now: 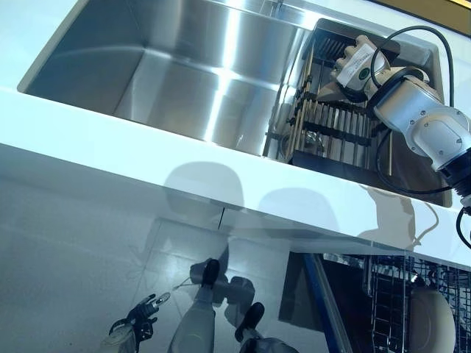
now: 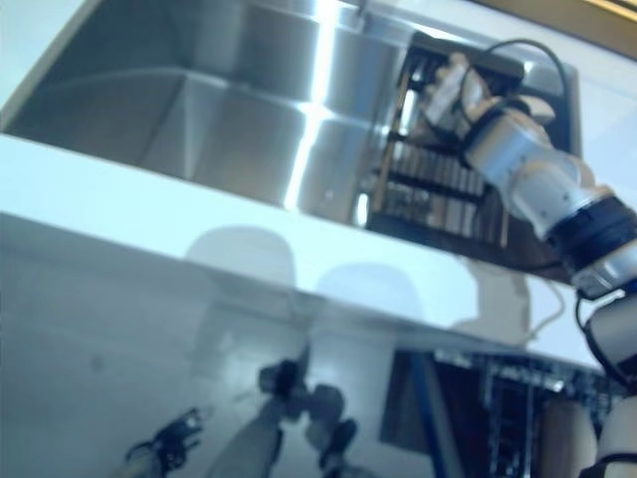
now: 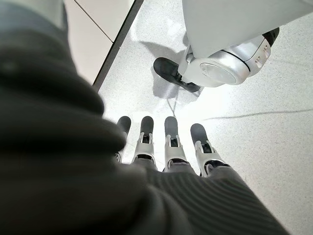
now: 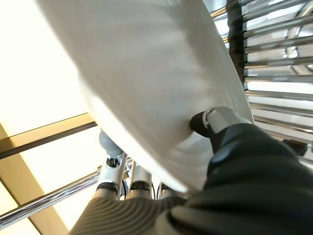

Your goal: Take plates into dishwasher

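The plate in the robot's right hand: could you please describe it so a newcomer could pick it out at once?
Start at the steel sink; at its right end sits a dark wire drying rack. Over that rack the right hand pinches a white plate, thumb on one face and fingers behind. It alone is held, pale against the dark bars.

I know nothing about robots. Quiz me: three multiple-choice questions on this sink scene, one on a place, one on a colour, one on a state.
1. Where is the right hand?
A. at the dish rack in the sink
B. on the floor
C. inside the dishwasher

2. What colour is the plate it grips?
A. blue
B. white
C. black

3. How is the left hand?
A. clutching a cup
B. pinching a cloth
C. open, holding nothing

Answers:
1 A, the arm reaches over the dish rack.
2 B, the right wrist view shows it.
3 C, straight fingers above the floor.
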You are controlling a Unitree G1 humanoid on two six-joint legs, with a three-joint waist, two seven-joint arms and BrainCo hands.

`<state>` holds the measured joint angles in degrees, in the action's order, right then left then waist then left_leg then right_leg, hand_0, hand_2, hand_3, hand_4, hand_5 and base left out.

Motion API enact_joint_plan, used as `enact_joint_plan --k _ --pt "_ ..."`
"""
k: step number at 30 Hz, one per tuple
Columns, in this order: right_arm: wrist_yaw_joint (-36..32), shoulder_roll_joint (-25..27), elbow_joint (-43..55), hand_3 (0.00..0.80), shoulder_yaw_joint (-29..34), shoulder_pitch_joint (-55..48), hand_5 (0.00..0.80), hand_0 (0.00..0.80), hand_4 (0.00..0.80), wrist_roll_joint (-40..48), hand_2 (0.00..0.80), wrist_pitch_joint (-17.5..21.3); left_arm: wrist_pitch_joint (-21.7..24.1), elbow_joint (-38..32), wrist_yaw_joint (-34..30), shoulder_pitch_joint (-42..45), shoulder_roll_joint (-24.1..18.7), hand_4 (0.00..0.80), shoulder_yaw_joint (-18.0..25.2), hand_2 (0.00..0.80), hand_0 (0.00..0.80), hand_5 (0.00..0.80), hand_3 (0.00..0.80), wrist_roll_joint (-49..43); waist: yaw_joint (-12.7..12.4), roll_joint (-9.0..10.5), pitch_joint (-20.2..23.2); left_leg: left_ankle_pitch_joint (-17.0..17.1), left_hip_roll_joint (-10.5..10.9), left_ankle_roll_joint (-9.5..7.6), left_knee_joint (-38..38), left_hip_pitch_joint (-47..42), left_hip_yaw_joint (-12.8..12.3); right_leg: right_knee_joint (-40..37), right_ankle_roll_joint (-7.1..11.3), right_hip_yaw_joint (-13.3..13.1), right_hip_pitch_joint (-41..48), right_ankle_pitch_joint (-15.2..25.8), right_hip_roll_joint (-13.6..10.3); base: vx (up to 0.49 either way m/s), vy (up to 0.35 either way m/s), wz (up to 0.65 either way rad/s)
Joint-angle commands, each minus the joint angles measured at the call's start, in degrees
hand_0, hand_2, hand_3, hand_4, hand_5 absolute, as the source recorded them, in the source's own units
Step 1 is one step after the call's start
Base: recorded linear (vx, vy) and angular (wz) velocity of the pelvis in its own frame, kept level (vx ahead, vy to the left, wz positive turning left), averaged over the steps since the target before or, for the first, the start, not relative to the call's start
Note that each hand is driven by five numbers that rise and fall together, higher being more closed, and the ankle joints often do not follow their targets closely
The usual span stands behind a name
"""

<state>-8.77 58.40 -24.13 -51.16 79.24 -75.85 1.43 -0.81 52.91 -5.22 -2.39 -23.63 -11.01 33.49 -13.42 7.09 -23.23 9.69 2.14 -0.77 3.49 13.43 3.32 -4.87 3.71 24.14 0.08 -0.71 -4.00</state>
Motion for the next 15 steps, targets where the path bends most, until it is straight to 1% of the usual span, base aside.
enact_joint_plan --k 1,3,6,12,13,15 --pt "3.27 3.07 -0.71 0.800 1.40 3.64 0.800 0.800 0.800 0.58 0.800 -6.51 0.56 0.06 0.24 2.75 0.33 0.000 -0.81 0.000 0.000 0.000 0.000 1.13 -0.51 0.01 2.67 -10.55 1.47 -1.74 1.51 -5.92 -0.66 4.98 -0.24 0.45 -3.20 -2.56 2.71 -0.004 -0.036 0.00" --pt "3.99 3.89 -0.22 0.800 1.65 3.79 0.800 0.800 0.800 2.62 0.800 -7.25 0.53 0.21 0.40 2.92 0.31 0.000 -0.69 0.000 0.000 0.000 0.000 0.84 -0.30 0.25 3.19 -10.72 1.44 -1.74 1.51 -6.36 -0.66 4.82 -0.22 0.23 -2.74 -2.60 2.81 0.001 -0.035 -0.01" --pt "6.62 6.00 0.67 0.800 2.54 4.31 0.800 0.800 0.800 10.43 0.800 -9.95 0.58 0.85 0.42 3.45 0.36 0.000 -0.19 0.000 0.000 0.000 0.000 -0.10 0.67 0.88 4.93 -10.89 1.51 -1.81 1.51 -7.35 -0.46 4.22 -0.21 -0.47 -1.65 -2.48 3.05 -0.003 -0.035 -0.02" --pt "11.28 9.90 1.17 0.800 3.63 5.64 0.800 0.800 0.800 21.57 0.800 -13.78 1.09 1.84 -0.06 4.70 0.67 0.000 0.25 0.000 0.000 0.000 0.000 -1.34 2.13 1.39 7.83 -11.70 1.50 -1.89 1.51 -9.74 -1.04 3.25 -0.18 -2.25 0.61 -2.45 3.42 -0.006 -0.006 -0.05" --pt "11.58 10.87 1.18 0.800 3.70 5.93 0.800 0.800 0.800 22.82 0.800 -14.31 1.17 2.06 -0.12 4.92 0.79 0.000 0.30 0.000 0.000 0.000 0.000 -1.64 2.53 1.48 8.40 -11.33 1.63 -2.14 1.51 -9.75 -1.36 2.86 -0.37 -1.77 0.75 -2.00 3.32 -0.039 -0.006 -0.22" --pt "12.65 12.61 1.08 0.800 4.04 6.06 0.800 0.800 0.800 24.99 0.800 -15.08 1.06 2.20 -0.17 5.48 0.80 0.000 0.56 0.000 0.000 0.000 0.000 -2.18 3.21 1.66 9.52 -11.61 1.56 -2.17 1.51 -10.38 -1.70 2.42 -0.22 -2.17 1.37 -1.84 3.38 -0.027 -0.021 -0.14"
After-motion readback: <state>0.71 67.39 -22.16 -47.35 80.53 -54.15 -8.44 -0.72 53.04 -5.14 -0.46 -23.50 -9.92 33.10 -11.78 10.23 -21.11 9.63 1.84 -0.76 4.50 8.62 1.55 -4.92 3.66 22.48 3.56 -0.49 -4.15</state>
